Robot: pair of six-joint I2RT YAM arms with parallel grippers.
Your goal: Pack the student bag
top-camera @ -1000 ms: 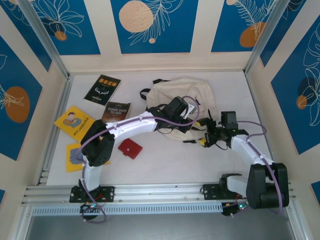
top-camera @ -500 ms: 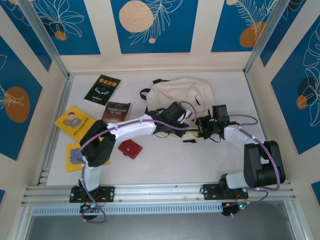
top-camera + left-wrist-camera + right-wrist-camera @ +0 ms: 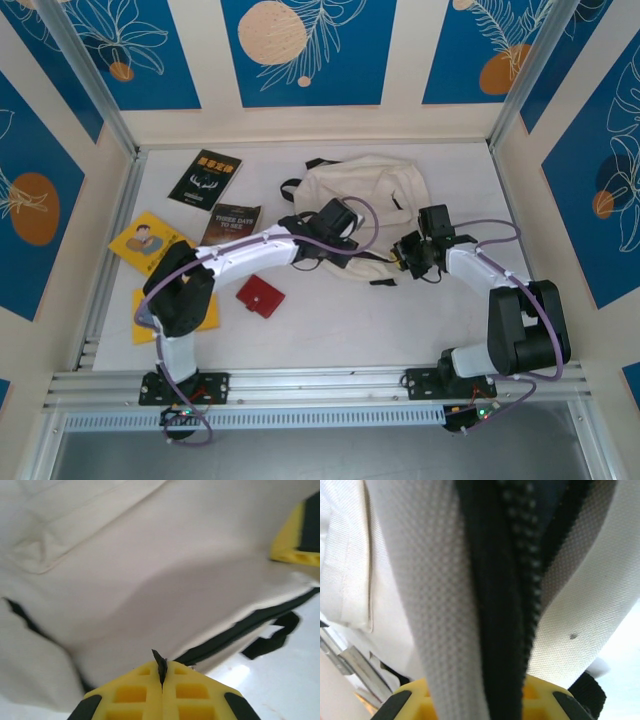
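Currently the bag point(image 3: 365, 185) lies flat on the table point(image 3: 330, 320), cream cloth, soft and creased, with black straps and black zipper trim. At the bag's near edge the left gripper point(image 3: 161, 672) is clenched on a thin black tab point(image 3: 160, 660). Further right along that edge the right gripper point(image 3: 408, 254) grasps the bag's zippered rim, cloth running between its fingers point(image 3: 417, 692).

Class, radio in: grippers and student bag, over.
Left gripper shut on black tab. Right gripper shut on student bag zipper edge. Red wallet outside, nothing blocking.
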